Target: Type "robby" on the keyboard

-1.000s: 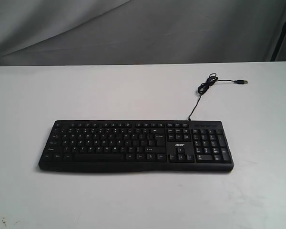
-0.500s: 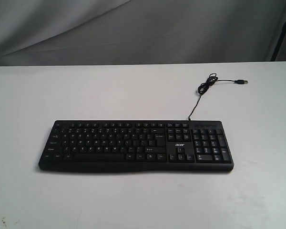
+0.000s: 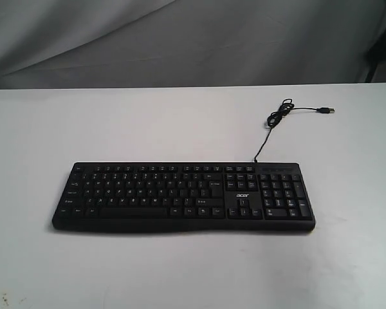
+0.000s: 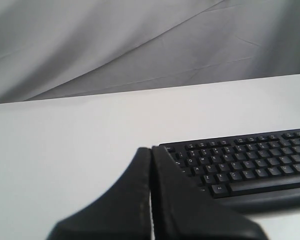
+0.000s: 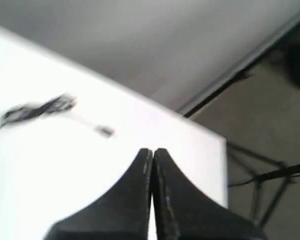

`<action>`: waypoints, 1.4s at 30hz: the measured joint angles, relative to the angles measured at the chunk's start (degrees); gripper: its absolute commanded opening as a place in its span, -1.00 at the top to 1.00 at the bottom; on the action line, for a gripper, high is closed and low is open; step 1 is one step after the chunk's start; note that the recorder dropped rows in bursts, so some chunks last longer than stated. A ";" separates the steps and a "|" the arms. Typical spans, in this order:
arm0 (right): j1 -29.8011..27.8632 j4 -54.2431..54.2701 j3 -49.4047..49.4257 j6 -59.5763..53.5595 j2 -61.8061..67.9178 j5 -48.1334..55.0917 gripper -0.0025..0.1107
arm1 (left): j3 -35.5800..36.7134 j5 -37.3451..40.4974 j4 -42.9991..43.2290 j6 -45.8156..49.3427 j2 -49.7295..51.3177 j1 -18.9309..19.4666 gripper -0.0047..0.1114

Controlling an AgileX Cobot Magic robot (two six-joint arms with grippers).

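We list one keyboard [image 3: 183, 196], black and full-width, lying flat on a white table [image 3: 180, 122] with its long side across the exterior view, nearer the front edge than the back. Its number pad [image 3: 284, 196] sits at the right end, and a small white logo [image 3: 242, 196] is just left of the pad. A thin black cable [image 3: 270, 132] leaves the back edge above the pad, runs toward the rear of the table and bunches into a small loop. It ends in a plug [image 3: 326, 111] resting loose on the tabletop. Behind the table hangs a grey backdrop [image 3: 180, 38], creased. The left gripper [image 4: 151, 150] has its fingers pressed together with nothing between them, and it points toward the keyboard's left end. The right gripper [image 5: 152, 150] likewise has its fingers together and holds nothing. Its view is blurred, showing the cable loop, the plug and a table corner ahead.
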 measured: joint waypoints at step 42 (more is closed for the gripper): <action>39.99 40.12 -45.37 -40.41 48.97 21.40 0.96 | 0.00 0.00 0.00 0.00 0.00 0.00 0.92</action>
